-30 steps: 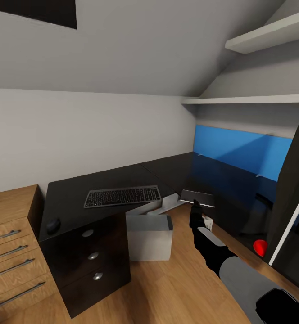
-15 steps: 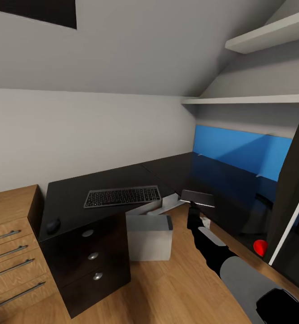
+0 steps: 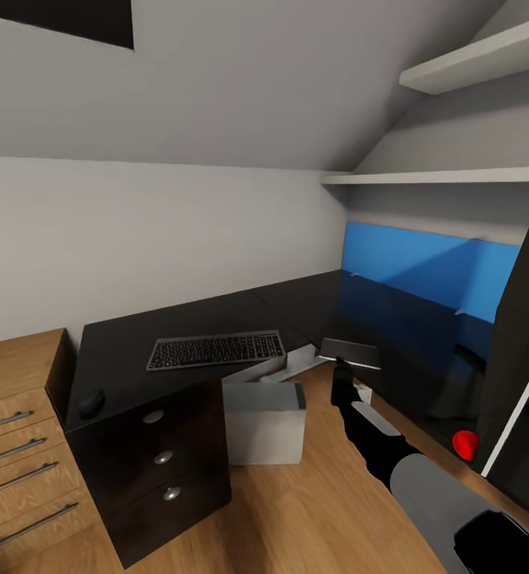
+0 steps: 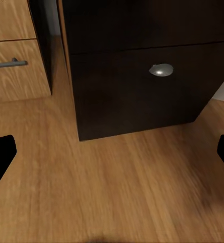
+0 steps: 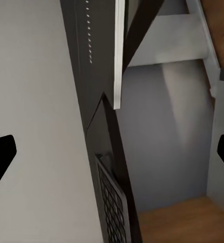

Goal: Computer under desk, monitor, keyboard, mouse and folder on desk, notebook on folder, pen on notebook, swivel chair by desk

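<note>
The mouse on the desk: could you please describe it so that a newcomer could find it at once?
Find the glossy black desk running along the white wall, then its end beside the wooden dresser. There, above the knobbed drawers, sits the mouse. It is a small dark rounded lump, unlike the wide flat grey keyboard further along the top.

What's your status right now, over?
Left gripper open, right gripper open. Keyboard, mouse on desk; computer underneath. Monitor close at right.
</note>
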Motion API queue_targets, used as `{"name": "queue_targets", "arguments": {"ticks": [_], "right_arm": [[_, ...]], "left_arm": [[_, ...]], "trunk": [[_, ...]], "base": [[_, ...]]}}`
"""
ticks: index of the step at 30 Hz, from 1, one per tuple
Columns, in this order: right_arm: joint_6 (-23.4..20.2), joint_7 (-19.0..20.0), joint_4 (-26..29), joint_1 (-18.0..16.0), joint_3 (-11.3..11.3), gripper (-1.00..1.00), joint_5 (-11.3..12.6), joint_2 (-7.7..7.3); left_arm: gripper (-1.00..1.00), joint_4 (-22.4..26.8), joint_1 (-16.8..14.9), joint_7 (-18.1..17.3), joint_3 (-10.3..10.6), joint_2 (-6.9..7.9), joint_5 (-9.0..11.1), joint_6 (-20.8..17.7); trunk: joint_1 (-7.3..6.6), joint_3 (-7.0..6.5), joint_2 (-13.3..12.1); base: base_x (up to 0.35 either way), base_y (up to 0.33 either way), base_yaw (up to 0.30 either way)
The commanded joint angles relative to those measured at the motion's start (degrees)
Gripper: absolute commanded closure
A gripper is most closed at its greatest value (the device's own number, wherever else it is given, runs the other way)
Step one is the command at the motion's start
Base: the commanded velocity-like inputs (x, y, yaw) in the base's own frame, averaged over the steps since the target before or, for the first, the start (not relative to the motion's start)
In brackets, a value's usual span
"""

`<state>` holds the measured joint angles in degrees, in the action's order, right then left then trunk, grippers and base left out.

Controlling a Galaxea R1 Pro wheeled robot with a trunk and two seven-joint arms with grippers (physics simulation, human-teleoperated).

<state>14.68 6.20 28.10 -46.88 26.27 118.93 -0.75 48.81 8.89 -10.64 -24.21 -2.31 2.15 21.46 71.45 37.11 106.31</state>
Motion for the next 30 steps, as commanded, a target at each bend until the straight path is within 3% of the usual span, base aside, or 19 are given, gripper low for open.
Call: {"name": "queue_targets", "arguments": {"ticks": [1,30], "right_arm": [[0.35,0.29,0.02,-0.05,0.45,-1.00,0.61,-0.09],[0.43,0.30,-0.07,-0.05,0.45,-1.00,0.60,-0.54]], "left_arm": [[-1.00,0.05,-0.02,-0.53,-0.23,-0.06,0.23,-0.02],[-1.00,-0.01,-0.01,-0.44,-0.26,-0.02,0.23,-0.11]], "trunk": [[0.01,0.05,0.02],[0.01,0.05,0.02]], "base": [[0.055,0.000,0.000],[0.104,0.000,0.000]]}}
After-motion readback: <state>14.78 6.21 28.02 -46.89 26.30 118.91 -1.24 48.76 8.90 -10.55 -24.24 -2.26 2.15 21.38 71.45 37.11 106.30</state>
